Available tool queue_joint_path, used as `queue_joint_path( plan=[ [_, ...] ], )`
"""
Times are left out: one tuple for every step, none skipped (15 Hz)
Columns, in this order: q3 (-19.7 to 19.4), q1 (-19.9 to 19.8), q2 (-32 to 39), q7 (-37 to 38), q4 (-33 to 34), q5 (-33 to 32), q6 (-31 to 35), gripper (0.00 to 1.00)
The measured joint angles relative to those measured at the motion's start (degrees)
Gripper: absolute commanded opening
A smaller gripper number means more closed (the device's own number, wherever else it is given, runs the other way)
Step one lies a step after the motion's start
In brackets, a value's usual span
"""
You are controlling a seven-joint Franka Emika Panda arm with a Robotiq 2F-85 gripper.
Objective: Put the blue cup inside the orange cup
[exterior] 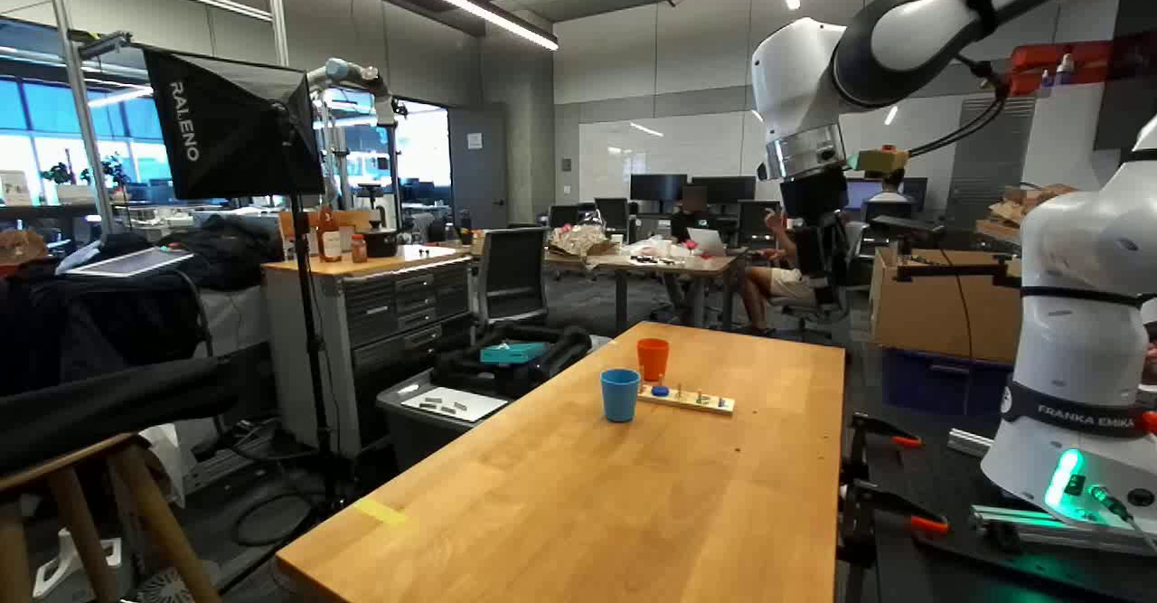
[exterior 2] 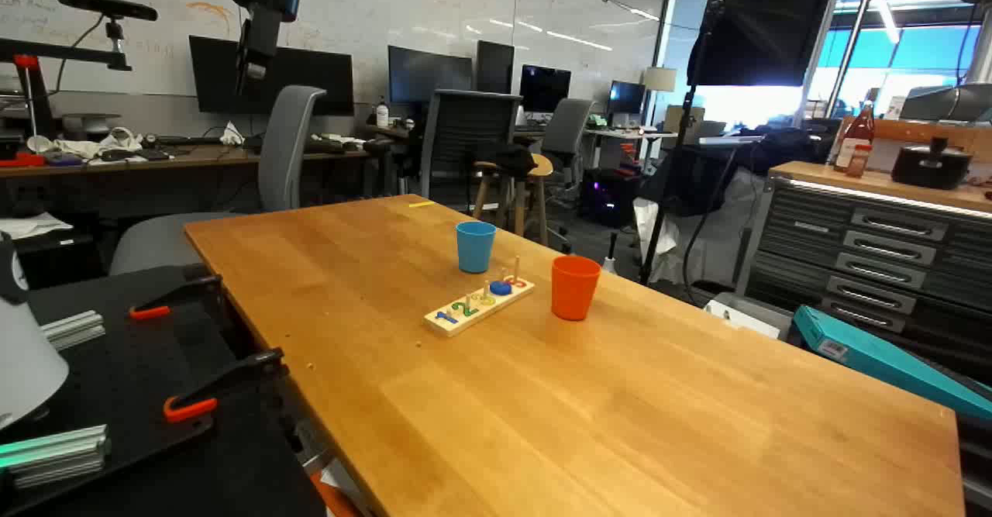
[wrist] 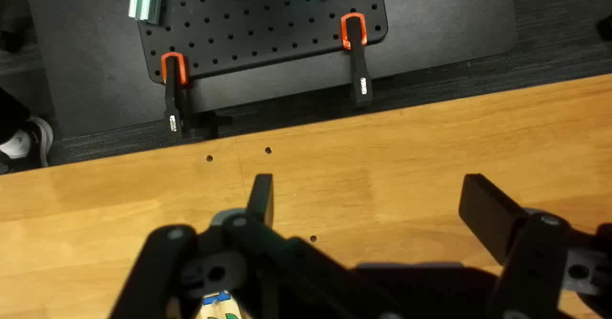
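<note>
The blue cup (exterior: 620, 397) stands upright on the wooden table, and it also shows in an exterior view (exterior 2: 475, 248). The orange cup (exterior: 653, 361) stands upright a short way from it, apart, with its opening up; it also shows in an exterior view (exterior 2: 574, 289). Neither cup is seen in the wrist view. My gripper (wrist: 366, 202) is open, with bare table between its fingers in the wrist view. It hangs high above the table, well away from both cups, in both exterior views (exterior: 827, 291) (exterior 2: 249, 75).
A wooden number board (exterior 2: 480, 308) with pegs and a blue piece lies beside the two cups. Its end shows in the wrist view (wrist: 219, 307). Black clamps with orange tips (wrist: 361, 65) sit at the robot-side table edge. A softbox lamp (exterior: 239, 124) stands beyond the table.
</note>
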Motion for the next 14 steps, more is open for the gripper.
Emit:
queue_joint_path(
  plan=[
    [0.0, 0.0, 0.0, 0.0, 0.0, 0.0, 0.0, 1.0],
    [0.0, 0.0, 0.0, 0.0, 0.0, 0.0, 0.1, 1.0],
    [0.0, 0.0, 0.0, 0.0, 0.0, 0.0, 0.1, 1.0],
    [0.0, 0.0, 0.0, 0.0, 0.0, 0.0, 0.1, 1.0],
    [0.0, 0.0, 0.0, 0.0, 0.0, 0.0, 0.1, 1.0],
    [0.0, 0.0, 0.0, -0.1, 0.0, 0.0, 0.3, 1.0],
    [0.0, 0.0, 0.2, -0.2, 0.0, 0.0, 1.4, 1.0],
    [0.0, 0.0, 0.7, -0.3, 0.1, 0.0, 3.8, 1.0],
    [0.0, 0.0, 1.7, -0.3, 0.3, 0.0, 7.6, 1.0],
    [0.0, 0.0, 3.2, -0.2, 1.0, 0.0, 12.6, 1.0],
    [0.0, 0.0, 5.3, -0.2, 1.9, 0.0, 17.7, 1.0],
    [0.0, 0.0, 8.0, -0.2, 3.2, 0.0, 22.4, 1.0],
    [0.1, 0.0, 11.0, -0.2, 4.7, 0.0, 27.0, 1.0],
    [0.1, 0.0, 14.3, -0.2, 6.6, 0.0, 31.3, 1.0]
  ],
)
